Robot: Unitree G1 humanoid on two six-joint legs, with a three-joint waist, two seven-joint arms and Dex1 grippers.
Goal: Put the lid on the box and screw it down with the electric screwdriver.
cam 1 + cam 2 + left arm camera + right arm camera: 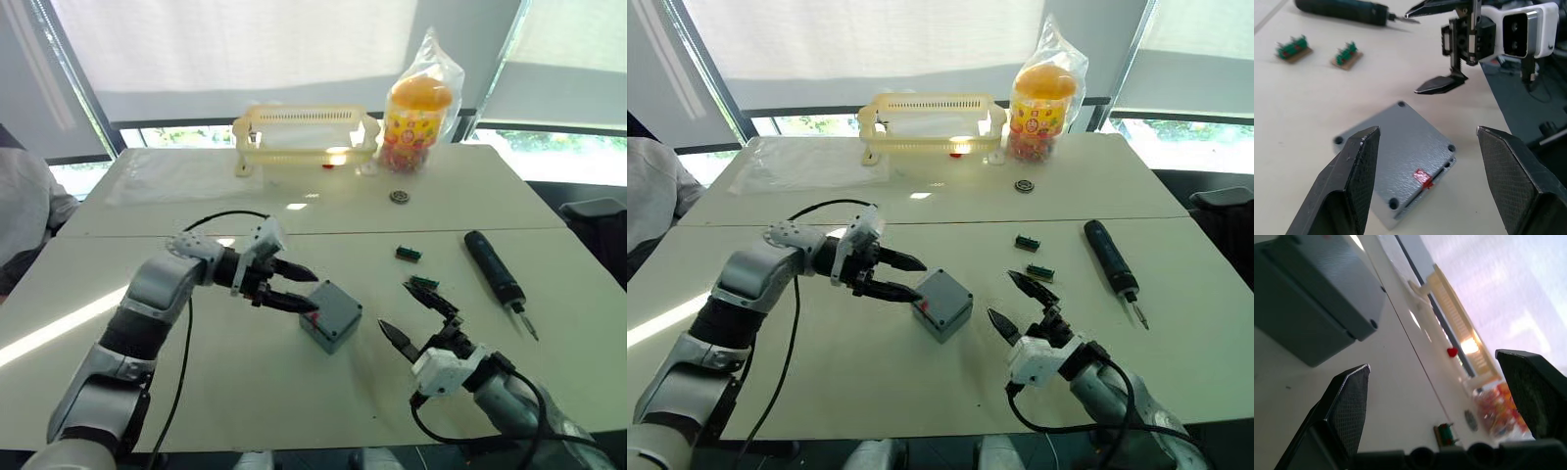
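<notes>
**benchguy:** Right gripper point(416, 317) sits closest to the camera, near the front edge of the table point(245, 392) toward the right corner. Its two black fingers are spread wide and there's nothing between them. It's pointing toward the far edge, tilted a bit to the left.

**torq_77:** And where's the box relative to it?

**benchguy:** box point(330, 315) is just left of that gripper, close but apart, about midway along the table and nearer the front edge than the far one. The lid point(1400, 149) is already sitting on top of it, corner holes showing, with a thin seam between the two and a small red mark point(1422, 177) at that seam on one side.

**torq_77:** Left arm?

**benchguy:** It comes in from the front-left corner, elbow bent, forearm reaching right. The left gripper point(297, 287) is partly open, fingertips either side of the box's left corner. The lower fingertip looks like it's right at the box's edge, but I can't tell if it's actually touching. Not gripping anything.

**torq_77:** Screwdriver?

**benchguy:** electric screwdriver point(495, 277) is lying flat toward the right edge, well clear of both grippers, bit pointing at the front edge. Two small green connector blocks point(409, 255) lie between it and the box. Yellow basket point(306, 135) and a bagged snack jar point(418, 110) sit at the far edge. The jar has printing on it, but I can't read any of it.
</notes>
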